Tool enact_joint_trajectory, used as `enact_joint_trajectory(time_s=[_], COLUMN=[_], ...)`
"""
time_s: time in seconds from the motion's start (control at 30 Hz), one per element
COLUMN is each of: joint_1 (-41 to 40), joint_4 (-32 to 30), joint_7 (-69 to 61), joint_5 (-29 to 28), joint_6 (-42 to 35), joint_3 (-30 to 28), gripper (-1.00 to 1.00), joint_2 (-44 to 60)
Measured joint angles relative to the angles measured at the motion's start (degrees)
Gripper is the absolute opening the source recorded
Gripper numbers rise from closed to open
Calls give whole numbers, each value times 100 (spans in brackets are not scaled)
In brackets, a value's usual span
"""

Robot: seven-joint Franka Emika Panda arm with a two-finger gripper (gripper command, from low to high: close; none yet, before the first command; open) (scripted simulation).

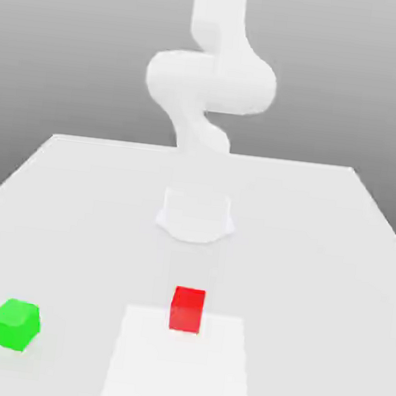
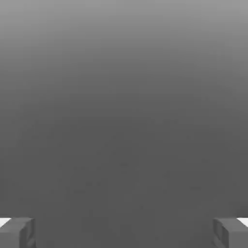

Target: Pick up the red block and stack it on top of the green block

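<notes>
The red block stands on the white table near the front middle of the exterior view. The green block sits apart from it, toward the exterior view's left and slightly nearer the front edge. In the hand view my gripper is open: its two grey fingertips stand far apart with nothing between them, against a plain grey background. Neither block appears between the fingers.
The white arm rises from its round base at the back middle of the table and runs out of the top of the picture. A paler rectangular patch lies just in front of the red block.
</notes>
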Motion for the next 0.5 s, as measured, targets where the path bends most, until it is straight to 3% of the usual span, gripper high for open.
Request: enact_joint_trajectory(time_s=[0.5], joint_1=[-61], joint_4=[-2889], joint_7=[365], joint_5=[82], joint_6=[2127], joint_3=[131], gripper=[0], joint_2=[2587])
